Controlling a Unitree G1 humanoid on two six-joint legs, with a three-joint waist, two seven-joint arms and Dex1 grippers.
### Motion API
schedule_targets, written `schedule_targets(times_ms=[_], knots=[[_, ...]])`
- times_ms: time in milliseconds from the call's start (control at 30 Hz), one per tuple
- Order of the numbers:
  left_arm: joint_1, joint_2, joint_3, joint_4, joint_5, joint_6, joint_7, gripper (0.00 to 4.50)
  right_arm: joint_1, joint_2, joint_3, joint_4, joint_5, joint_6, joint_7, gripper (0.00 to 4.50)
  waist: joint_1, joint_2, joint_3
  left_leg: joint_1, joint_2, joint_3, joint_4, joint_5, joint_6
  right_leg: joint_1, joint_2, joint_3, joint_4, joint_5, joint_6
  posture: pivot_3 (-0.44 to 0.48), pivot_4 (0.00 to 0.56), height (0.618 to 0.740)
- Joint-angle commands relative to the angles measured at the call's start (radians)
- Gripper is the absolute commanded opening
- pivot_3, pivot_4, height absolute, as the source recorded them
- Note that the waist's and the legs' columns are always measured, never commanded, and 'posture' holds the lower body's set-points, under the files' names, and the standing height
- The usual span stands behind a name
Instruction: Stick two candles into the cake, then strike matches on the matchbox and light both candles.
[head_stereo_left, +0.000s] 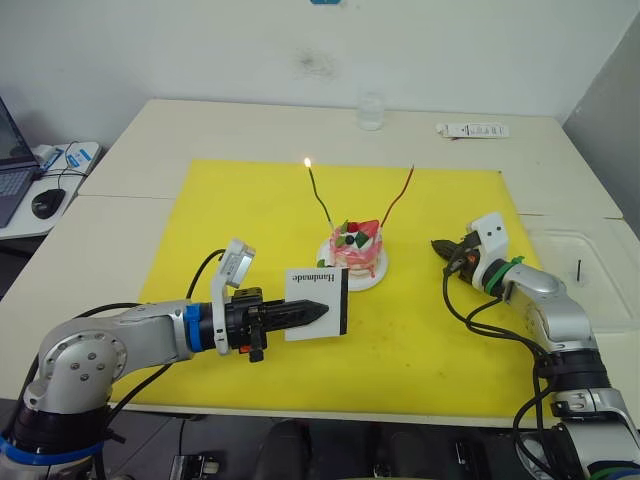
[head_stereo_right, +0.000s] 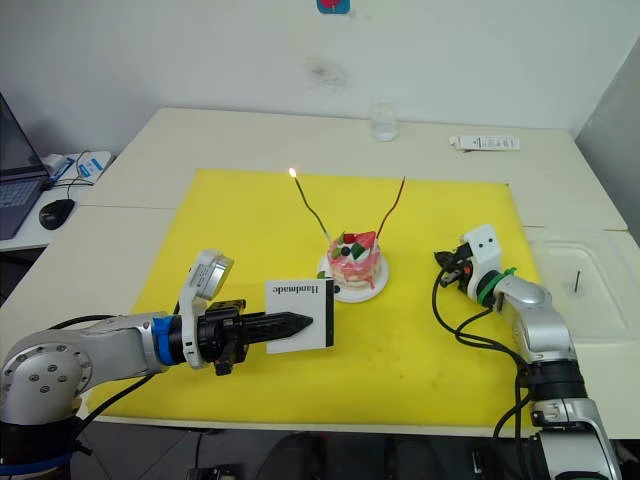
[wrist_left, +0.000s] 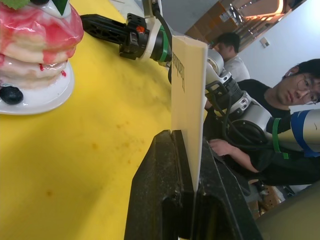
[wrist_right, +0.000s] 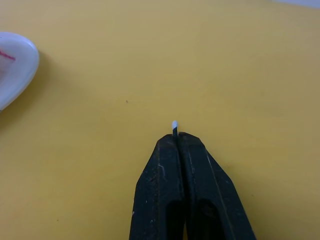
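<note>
A: Starting nearest, what is in the lower left of the head view?

B: The left gripper (head_stereo_left: 305, 314) is clamped on the matchbox (head_stereo_left: 318, 303), holding it upright on edge just in front of the cake (head_stereo_left: 356, 250), not touching it.

A: And at the right?

B: The right gripper (head_stereo_left: 440, 247) is pinched closed on a match (wrist_right: 174, 127); its pale tip just pokes out past the fingertips, apparently unlit. It hangs low over the yellow mat (head_stereo_left: 250, 210), well to the right of the cake's plate (head_stereo_left: 370, 281).

A: How far along, then?

B: Both candles stand in the cake at centre frame. The green candle (head_stereo_left: 319, 198) carries a small flame at its tip; the red candle (head_stereo_left: 397, 197) shows none. So sticking is done and one candle is lit, I'd judge. What's left is striking this match on the box and lighting the red one.

A: And the surroundings?

B: The mat lies on a pale table (head_stereo_left: 240, 125). Farther back are a clear glass (head_stereo_left: 371, 111) and a white strip-like object (head_stereo_left: 472, 130), then a white wall. A laptop (head_stereo_left: 12, 160) and mouse (head_stereo_left: 47, 202) sit on a side desk at the left edge. The left wrist view shows people seated beyond the table.
</note>
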Motion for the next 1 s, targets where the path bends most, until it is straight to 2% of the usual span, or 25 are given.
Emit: schedule_targets(times_ms=[33, 367, 567, 833, 1000], knots=[[-0.009, 0.009, 0.02, -0.026, -0.02, -0.007, -0.006, 0.0, 0.003, -0.008, -0.026, -0.039, 0.011, 0.011, 0.002, 0.07, 0.0, 0.0, 0.0, 0.0, 0.0, 0.0, 0.0, 0.0, 0.0, 0.0, 0.0, 0.0, 0.0, 0.0, 0.0, 0.0, 0.15, 0.74], [-0.013, 0.006, 0.018, -0.024, -0.018, -0.008, -0.006, 0.0, 0.013, -0.041, -0.047, -0.15, 0.047, 0.09, 0.024, 0.07, 0.0, 0.0, 0.0, 0.0, 0.0, 0.0, 0.0, 0.0, 0.0, 0.0, 0.0, 0.0, 0.0, 0.0, 0.0, 0.0, 0.15, 0.74], [0.002, 0.008, 0.026, -0.031, -0.02, -0.011, -0.004, 0.0, 0.087, -0.102, -0.056, -0.309, 0.099, 0.192, 0.065, 0.07, 0.001, 0.0, 0.0, 0.0, 0.0, 0.0, 0.0, 0.0, 0.0, 0.0, 0.0, 0.0, -0.001, 0.0, 0.0, 0.0, 0.15, 0.74], [0.01, 0.008, 0.027, -0.035, -0.019, -0.014, -0.003, 0.0, 0.202, -0.153, -0.055, -0.419, 0.124, 0.184, 0.133, 0.07, 0.001, 0.0, 0.0, 0.0, 0.0, 0.0, 0.0, -0.002, 0.003, 0.0, 0.0, 0.0, 0.0, 0.0, 0.0, 0.0, 0.15, 0.74], [0.008, 0.008, 0.027, -0.011, -0.023, -0.006, 0.005, 0.0, 0.271, -0.237, -0.084, -0.58, 0.208, 0.203, 0.244, 0.07, 0.002, 0.0, 0.0, 0.0, 0.0, 0.0, 0.0, -0.002, 0.003, 0.0, 0.0, 0.0, 0.0, 0.0, 0.0, 0.0, 0.15, 0.74]])
